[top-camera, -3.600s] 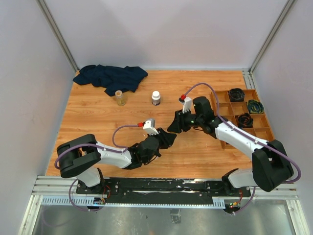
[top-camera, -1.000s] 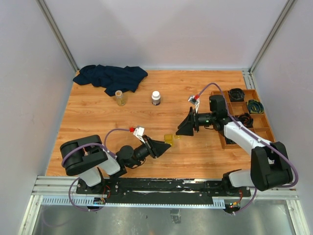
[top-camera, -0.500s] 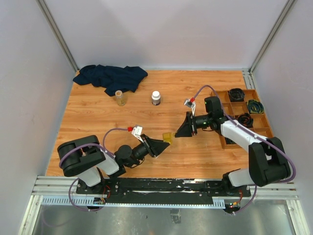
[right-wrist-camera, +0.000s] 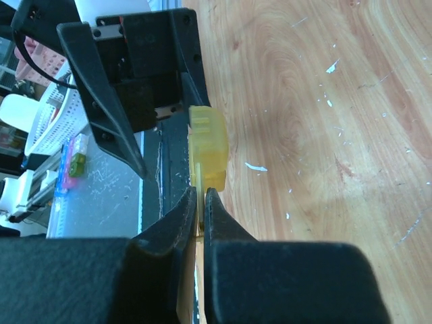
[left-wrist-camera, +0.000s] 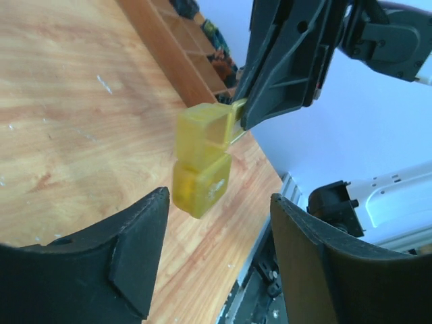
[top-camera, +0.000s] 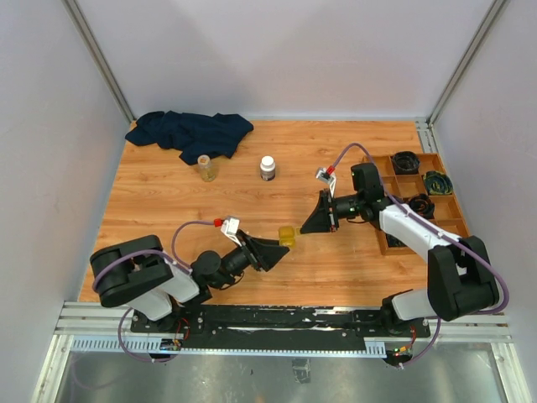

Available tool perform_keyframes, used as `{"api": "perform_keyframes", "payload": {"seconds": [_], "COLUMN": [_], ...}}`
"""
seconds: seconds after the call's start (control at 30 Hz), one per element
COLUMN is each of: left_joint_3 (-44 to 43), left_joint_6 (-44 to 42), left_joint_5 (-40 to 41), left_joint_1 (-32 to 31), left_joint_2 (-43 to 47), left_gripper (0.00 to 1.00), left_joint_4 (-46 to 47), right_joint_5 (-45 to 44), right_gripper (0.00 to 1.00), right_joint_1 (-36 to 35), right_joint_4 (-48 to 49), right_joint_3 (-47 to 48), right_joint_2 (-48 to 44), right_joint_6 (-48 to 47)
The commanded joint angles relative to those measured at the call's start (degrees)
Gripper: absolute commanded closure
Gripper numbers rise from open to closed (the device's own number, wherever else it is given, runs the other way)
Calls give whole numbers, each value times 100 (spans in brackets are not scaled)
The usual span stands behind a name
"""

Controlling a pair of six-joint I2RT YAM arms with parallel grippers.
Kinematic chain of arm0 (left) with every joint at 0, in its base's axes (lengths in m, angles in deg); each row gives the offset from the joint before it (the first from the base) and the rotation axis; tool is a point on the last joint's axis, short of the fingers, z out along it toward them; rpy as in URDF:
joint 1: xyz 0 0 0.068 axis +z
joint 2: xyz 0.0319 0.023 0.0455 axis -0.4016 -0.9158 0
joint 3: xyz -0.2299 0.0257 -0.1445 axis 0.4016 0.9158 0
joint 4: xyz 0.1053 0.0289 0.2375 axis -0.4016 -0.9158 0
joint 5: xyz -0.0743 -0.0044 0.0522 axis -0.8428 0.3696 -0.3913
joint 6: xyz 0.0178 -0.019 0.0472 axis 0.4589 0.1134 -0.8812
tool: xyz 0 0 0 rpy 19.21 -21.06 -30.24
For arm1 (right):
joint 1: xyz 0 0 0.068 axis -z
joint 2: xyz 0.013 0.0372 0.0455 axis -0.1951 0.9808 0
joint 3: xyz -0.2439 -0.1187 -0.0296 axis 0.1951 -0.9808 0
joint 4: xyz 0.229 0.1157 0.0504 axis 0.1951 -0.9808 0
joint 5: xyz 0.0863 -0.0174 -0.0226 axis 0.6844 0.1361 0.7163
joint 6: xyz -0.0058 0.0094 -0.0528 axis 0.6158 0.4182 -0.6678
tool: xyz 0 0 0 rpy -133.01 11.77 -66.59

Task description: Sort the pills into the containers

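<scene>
The small translucent yellow case [top-camera: 288, 236] hangs in the air above the front middle of the table. My right gripper [top-camera: 304, 228] is shut on its thin flap, seen edge-on in the right wrist view, where the jaws [right-wrist-camera: 201, 192] pinch the flap below the case body [right-wrist-camera: 208, 145]. My left gripper [top-camera: 279, 244] is open, its two fingers standing either side of the case [left-wrist-camera: 202, 162] without touching it. The amber vial [top-camera: 204, 167] stands upright at the back left. The pills are out of view.
A white-capped bottle [top-camera: 268, 168] stands at the back middle. A dark blue cloth [top-camera: 189, 133] lies crumpled at the back left, just behind the vial. A brown wooden compartment tray [top-camera: 382, 189] with black coiled items sits at the right edge.
My right gripper came up to the case and shut on its flap. My left gripper, which held the case, has opened and let it go.
</scene>
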Motion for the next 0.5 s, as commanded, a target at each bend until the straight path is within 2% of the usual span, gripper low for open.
{"api": "perform_keyframes", "payload": {"seconds": [0.0, 0.03, 0.1, 0.27, 0.37, 0.47], "left_joint_3": [234, 280, 330, 163, 181, 241], "left_joint_6": [-431, -544, -762, -1432, -1842, -2038], "left_joint_5": [473, 585, 704, 692, 655, 572], "left_joint_1": [40, 39, 40, 40, 36, 39], "left_joint_2": [836, 1148, 1856, 3676, 4551, 5253], "left_gripper": [28, 26, 23, 23, 25, 27], "left_joint_4": [159, -84, -1134, -3755, -4710, -5315], "right_joint_5": [-300, -479, -828, -1506, -1655, -2072], "right_gripper": [99, 99, 99, 99, 99, 100], "right_joint_1": [-79, -85, -79, -118, -189, -450], "right_joint_4": [-879, -1132, -1754, -4015, -5689, -6692], "right_joint_3": [396, 465, 675, 1726, 2580, 3186], "right_joint_2": [-146, -173, -174, 357, 978, 1581], "right_joint_6": [-984, -1258, -1799, -3465, -4669, -5491]}}
